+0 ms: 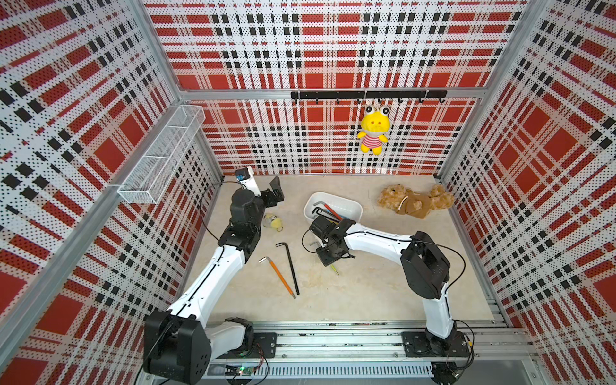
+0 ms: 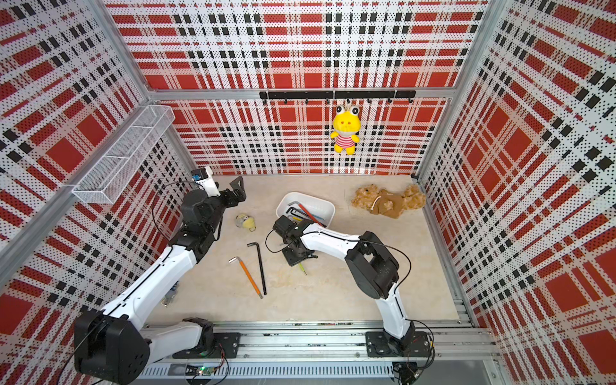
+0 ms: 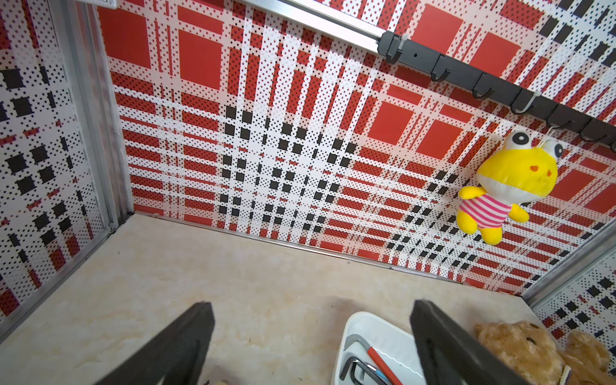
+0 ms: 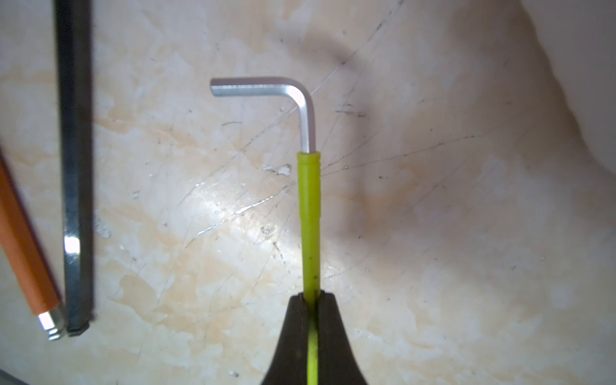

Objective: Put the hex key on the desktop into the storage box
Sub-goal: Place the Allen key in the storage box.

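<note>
My right gripper (image 4: 311, 296) is clamping the green-sleeved hex key (image 4: 310, 206) over the desktop (image 1: 366, 286), near the storage box (image 1: 351, 205). The box is holding black keys (image 1: 319, 211) and a red-sleeved key (image 1: 333, 211); my left gripper (image 3: 311, 304) is gaping open

My right pincer (image 4: 311, 296) is matt black; the hex key (image 4: 310, 216) is brushed metal sleeved in smooth yellow-green plastic.

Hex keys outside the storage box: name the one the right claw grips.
The yellow-green-sleeved hex key, pinched in the right claw. The orange-sleeved key and the all-black key lie free on the desktop.
</note>
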